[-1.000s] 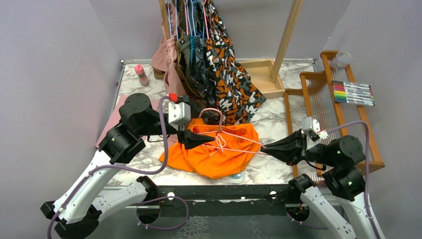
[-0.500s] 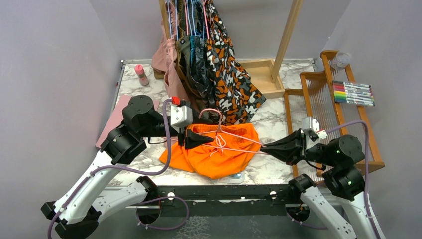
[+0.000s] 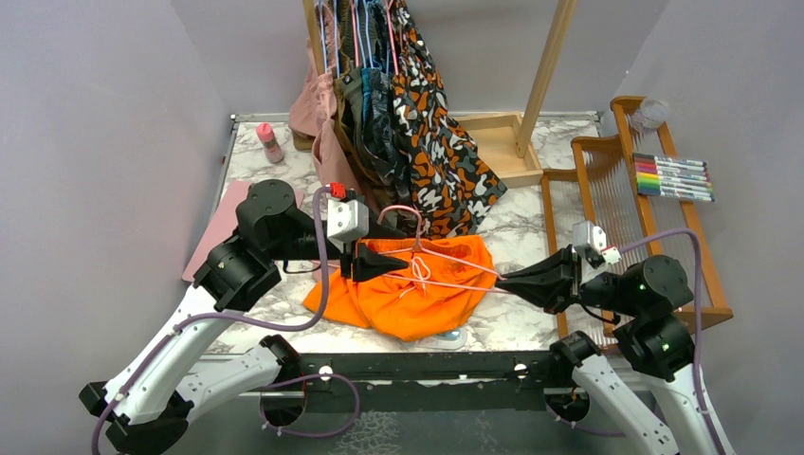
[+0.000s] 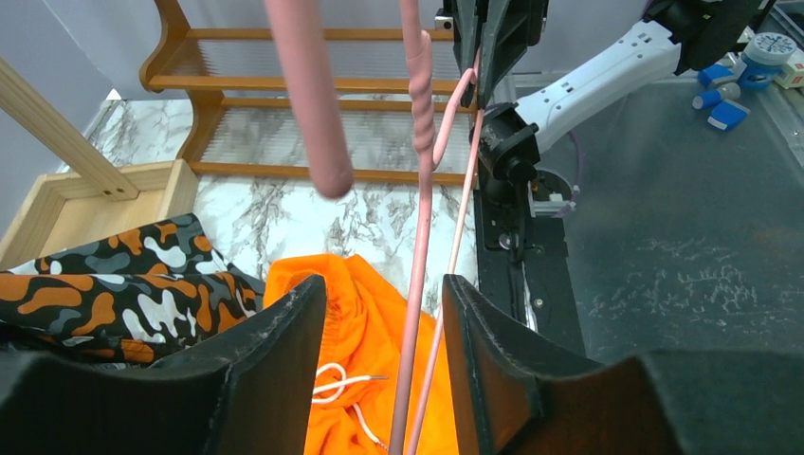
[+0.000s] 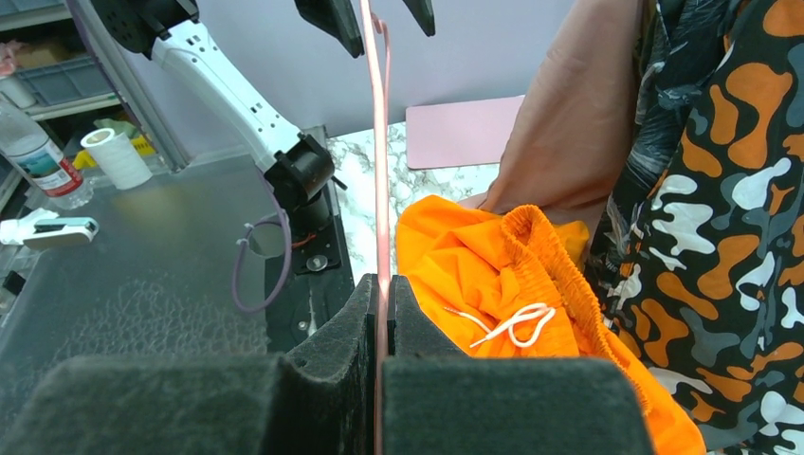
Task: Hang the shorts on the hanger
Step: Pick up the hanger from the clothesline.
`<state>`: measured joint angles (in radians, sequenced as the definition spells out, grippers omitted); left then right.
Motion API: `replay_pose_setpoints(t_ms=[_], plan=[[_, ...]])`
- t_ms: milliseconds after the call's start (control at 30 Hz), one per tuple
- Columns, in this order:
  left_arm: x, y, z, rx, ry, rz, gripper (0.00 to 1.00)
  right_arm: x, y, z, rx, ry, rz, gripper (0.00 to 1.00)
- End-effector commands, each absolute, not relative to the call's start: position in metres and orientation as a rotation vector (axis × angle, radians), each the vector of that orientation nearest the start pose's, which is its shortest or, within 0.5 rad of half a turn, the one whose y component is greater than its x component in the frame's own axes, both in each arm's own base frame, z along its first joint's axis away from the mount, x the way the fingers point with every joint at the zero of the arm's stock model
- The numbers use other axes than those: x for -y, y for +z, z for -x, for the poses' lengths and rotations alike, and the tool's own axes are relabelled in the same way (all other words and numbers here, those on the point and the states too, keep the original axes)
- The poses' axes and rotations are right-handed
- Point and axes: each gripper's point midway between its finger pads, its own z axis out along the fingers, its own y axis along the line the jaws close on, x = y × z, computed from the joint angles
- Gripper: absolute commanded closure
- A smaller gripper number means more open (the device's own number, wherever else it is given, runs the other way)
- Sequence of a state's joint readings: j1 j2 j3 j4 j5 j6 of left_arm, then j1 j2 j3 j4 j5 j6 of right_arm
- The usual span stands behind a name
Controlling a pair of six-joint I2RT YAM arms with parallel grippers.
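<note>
Pink wire of the hanger (image 5: 379,190) is clamped in the right tool (image 5: 381,282), whose jaws are fully closed on it. The left tool (image 4: 384,284) is held partly open, with the hanger's wires passing between its jaws, apparently untouched. The shorts (image 3: 408,294) are spread on the desk (image 3: 531,213) below and between both tools, not yet threaded. Securing the hanger appears to be the step in hand; a firm left grip is called for next. No writing can be read.
</note>
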<state>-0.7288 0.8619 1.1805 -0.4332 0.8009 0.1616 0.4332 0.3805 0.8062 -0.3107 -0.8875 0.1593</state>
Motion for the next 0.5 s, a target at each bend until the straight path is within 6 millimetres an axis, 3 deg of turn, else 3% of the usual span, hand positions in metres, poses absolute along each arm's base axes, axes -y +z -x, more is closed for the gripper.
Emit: replay_pose_setpoints(t_ms=[0,267,400,467], plan=[[0.2624,0.3869,-0.1027,-1.193,-1.119,-1.307,0.58,-0.1924,0.3456,-0.0859,-1.311,1.091,0.934,0.99],[0.2622,0.3877,-0.1027,-1.188,-1.114,-1.308,0.78,-0.1921,0.3447,-0.0854,-1.313,1.090,0.936,0.99],[0.2610,0.3867,-0.1063,-1.199,-1.092,-1.292,0.99,-0.1925,0.3438,-0.0860,-1.315,1.093,0.934,0.99],[0.2604,0.3839,-0.1092,-1.211,-1.077,-1.283,1.00,-0.1924,0.3451,-0.0873,-1.314,1.086,0.931,0.99]])
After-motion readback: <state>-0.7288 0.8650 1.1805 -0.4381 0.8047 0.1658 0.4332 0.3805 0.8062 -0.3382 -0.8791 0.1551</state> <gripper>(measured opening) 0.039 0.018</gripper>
